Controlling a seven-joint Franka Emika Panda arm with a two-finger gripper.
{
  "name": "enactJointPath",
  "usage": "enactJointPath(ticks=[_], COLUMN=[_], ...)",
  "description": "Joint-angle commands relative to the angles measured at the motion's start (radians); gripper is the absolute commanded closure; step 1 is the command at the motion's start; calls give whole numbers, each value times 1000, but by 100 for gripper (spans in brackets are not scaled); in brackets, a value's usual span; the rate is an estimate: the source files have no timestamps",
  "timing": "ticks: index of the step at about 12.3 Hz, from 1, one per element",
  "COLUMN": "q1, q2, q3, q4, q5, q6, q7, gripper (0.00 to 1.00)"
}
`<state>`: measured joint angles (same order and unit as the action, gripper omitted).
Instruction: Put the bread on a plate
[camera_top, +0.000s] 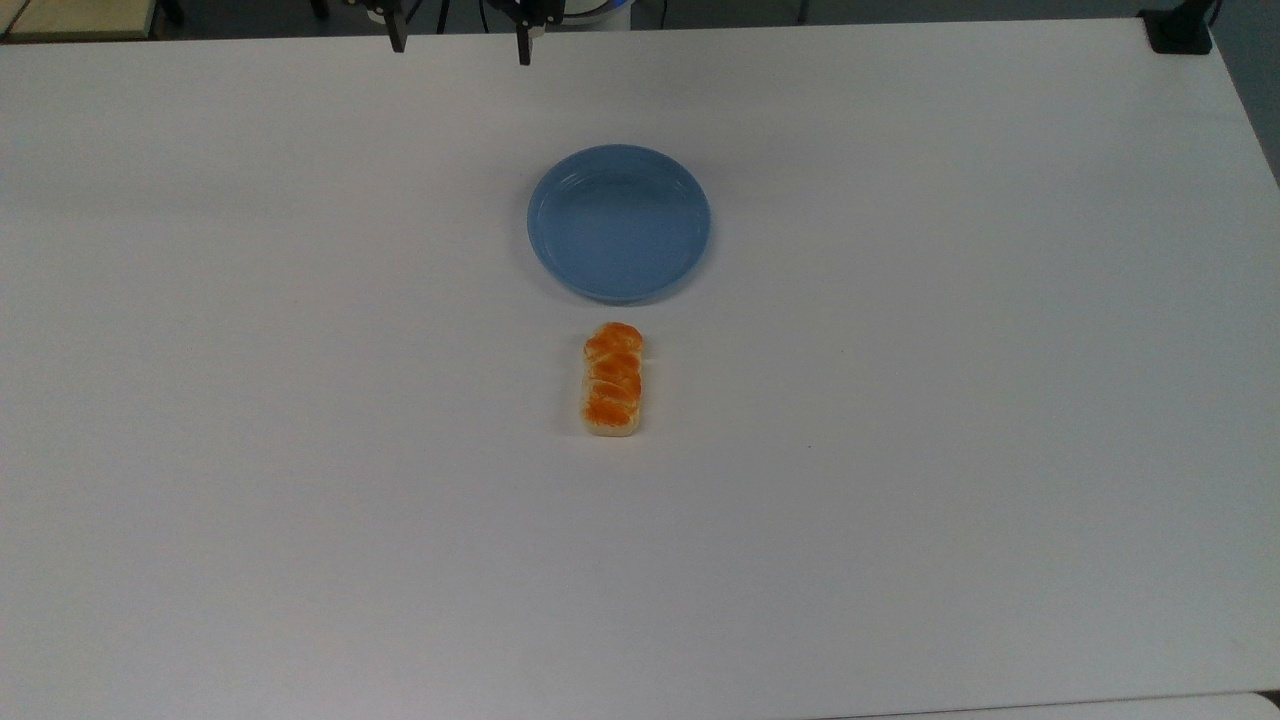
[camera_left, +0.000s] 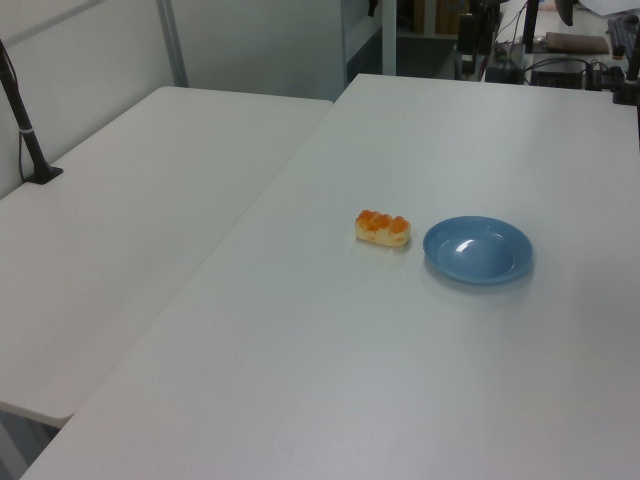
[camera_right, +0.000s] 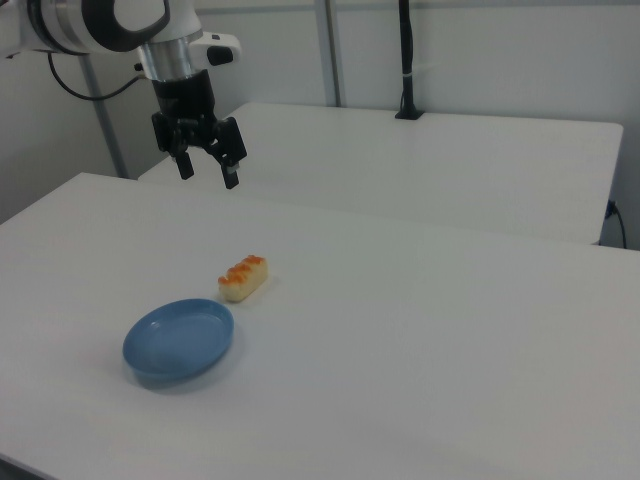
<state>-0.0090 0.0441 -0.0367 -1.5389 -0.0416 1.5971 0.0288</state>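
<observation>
In the top view you have the gripper (camera_top: 461, 45) at the far edge of the white bench (camera_top: 300, 450), its two dark fingers (camera_top: 397, 38) spread wide with nothing between them. The plate (camera_top: 619, 223), round, glossy light blue with a low raised rim, sits well in from every edge. The bread (camera_top: 613, 379), a short loaf with an orange-brown segmented crust and pale sides, lies flat on the matte surface just beside the plate's near rim, not touching it, one end pointing at the plate.

In the left view the bread (camera_left: 383, 228) rests just off the plate (camera_left: 478, 250) toward the seam with the adjoining table (camera_left: 120, 230).

In the right view the gripper (camera_right: 208, 172) hangs above the bench's far edge, fingers apart and empty, beyond the bread (camera_right: 243, 278) and plate (camera_right: 179, 340).
</observation>
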Motion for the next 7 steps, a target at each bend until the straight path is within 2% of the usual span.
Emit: enactJointPath(ticks=[1, 7], q1=[11, 6], q2=[-6, -7], q3=[-2, -2], q4=[-20, -17], q5=[-11, -3], q6=[10, 0], q7=[-23, -17], gripper=[0, 0])
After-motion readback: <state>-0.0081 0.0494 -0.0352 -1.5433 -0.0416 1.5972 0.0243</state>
